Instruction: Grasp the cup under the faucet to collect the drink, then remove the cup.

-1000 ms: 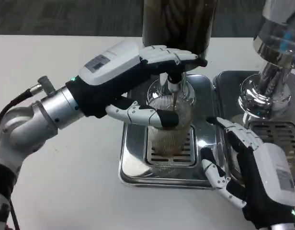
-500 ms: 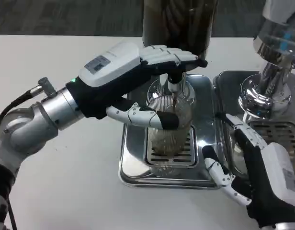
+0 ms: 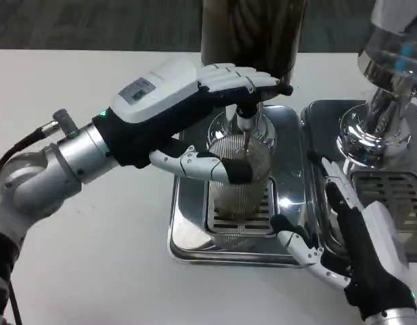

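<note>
Loosely, left robot hand (image 3: 195, 115) at faucet above cup (image 3: 239, 183)

**Beside the dispenser**

A white worktop (image 3: 100, 271) carries a second shiny chrome drink dispenser (image 3: 391, 88) at the right edge, standing over its own steel drip tray with slotted grate (image 3: 391, 193). Dark grey carpet (image 3: 93, 24) lies beyond.

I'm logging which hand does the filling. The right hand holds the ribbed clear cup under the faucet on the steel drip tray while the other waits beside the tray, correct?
Not quite: the head view shows the left hand working the faucet while the cup stands on the drip tray. The right hand waits open beside the drip tray.
</note>
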